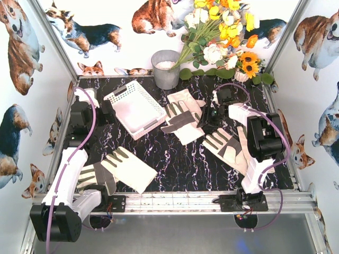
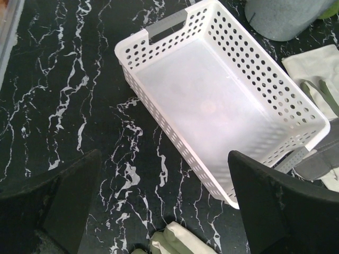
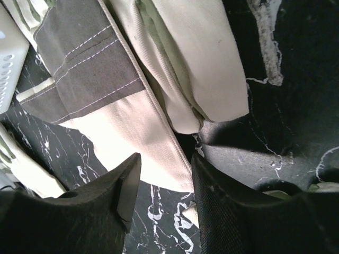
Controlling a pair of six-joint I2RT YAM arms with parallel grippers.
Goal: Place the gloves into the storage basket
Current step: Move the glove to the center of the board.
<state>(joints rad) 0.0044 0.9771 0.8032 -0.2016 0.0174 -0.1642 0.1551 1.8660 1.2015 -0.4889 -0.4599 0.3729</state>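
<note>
The white slotted storage basket point(image 1: 136, 108) lies empty at the back left; it also shows in the left wrist view point(image 2: 222, 100). Two overlapping gloves point(image 1: 183, 119) lie right of it, two gloves point(image 1: 228, 145) at the right, two gloves point(image 1: 122, 169) at the front left. My left gripper point(image 1: 107, 112) is open and empty above the table beside the basket's near-left side, as the left wrist view point(image 2: 164, 159) shows. My right gripper point(image 1: 205, 117) is low over the middle gloves. In the right wrist view point(image 3: 165, 164) its jaws stand apart around a cream cuff corner point(image 3: 153, 153).
A grey metal bucket point(image 1: 165, 69) stands behind the basket, with artificial flowers point(image 1: 222, 32) at the back right. White walls close in the left, back and right sides. A metal rail point(image 1: 175, 201) runs along the front edge.
</note>
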